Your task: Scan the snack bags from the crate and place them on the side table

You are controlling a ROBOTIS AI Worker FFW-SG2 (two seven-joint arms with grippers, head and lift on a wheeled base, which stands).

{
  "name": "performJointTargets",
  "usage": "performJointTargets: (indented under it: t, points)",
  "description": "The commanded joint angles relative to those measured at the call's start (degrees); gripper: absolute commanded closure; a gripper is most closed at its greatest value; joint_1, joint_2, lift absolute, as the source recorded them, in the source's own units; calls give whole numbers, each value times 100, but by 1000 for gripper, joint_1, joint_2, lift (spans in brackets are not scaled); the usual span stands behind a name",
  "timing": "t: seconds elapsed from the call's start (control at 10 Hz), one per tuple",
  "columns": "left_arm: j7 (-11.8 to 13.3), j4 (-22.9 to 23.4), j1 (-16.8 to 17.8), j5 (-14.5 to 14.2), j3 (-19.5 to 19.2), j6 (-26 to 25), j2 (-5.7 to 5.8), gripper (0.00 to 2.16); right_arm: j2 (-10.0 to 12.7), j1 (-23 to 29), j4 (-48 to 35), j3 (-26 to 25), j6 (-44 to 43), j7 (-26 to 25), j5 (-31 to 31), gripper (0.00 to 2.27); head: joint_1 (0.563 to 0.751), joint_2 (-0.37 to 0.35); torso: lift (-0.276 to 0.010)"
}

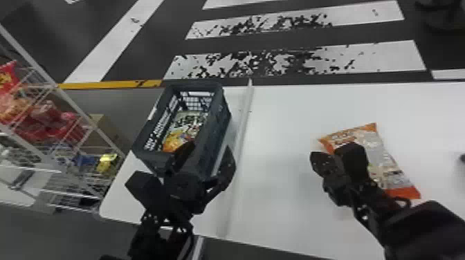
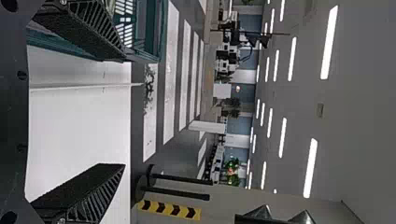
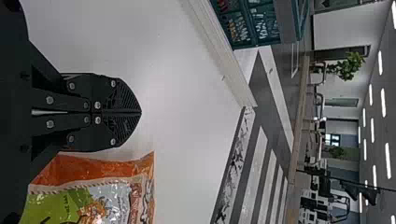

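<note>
Over the near end of the dark crate (image 1: 214, 138), my left gripper (image 1: 209, 152) is open, one finger above the crate's opening and the other past its right wall. Inside the crate lies a yellow and white snack bag (image 1: 180, 133). In the left wrist view the gripper (image 2: 116, 112) has its fingers wide apart, one beside the crate (image 2: 161, 28). My right gripper (image 1: 337, 157) is above the white table, close to an orange, green and white snack bag (image 1: 398, 174). The right wrist view has this gripper (image 3: 140, 112) shut, with the orange-edged bag (image 3: 102, 163) alongside it.
A pale raised strip (image 1: 242, 138) runs along the white table (image 1: 283, 193), just right of the crate. Wire shelving (image 1: 65, 98) with red snack packs stands at the left. A small dark thing (image 1: 462, 158) sits at the right edge.
</note>
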State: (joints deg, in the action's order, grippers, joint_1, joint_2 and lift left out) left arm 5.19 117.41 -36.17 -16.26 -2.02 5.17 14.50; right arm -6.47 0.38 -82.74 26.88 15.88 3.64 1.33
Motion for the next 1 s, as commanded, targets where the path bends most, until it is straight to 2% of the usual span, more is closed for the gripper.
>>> performJointTargets:
  t: [0.0,0.4,0.9]
  points:
    - [0,1,-4,0,0,14,0,33,6,-240,241,-7,8,-47,-45,2243,695,287,-81]
    - [0,-8,-4,0,0,-4,-18,33,23,-627,768,-16,-10,-452,-186,2243,695,249,-81]
    - [0,-34,-4,0,0,14,-35,33,-73,-495,636,-280,60,-390,-204,2243,695,203,-81]
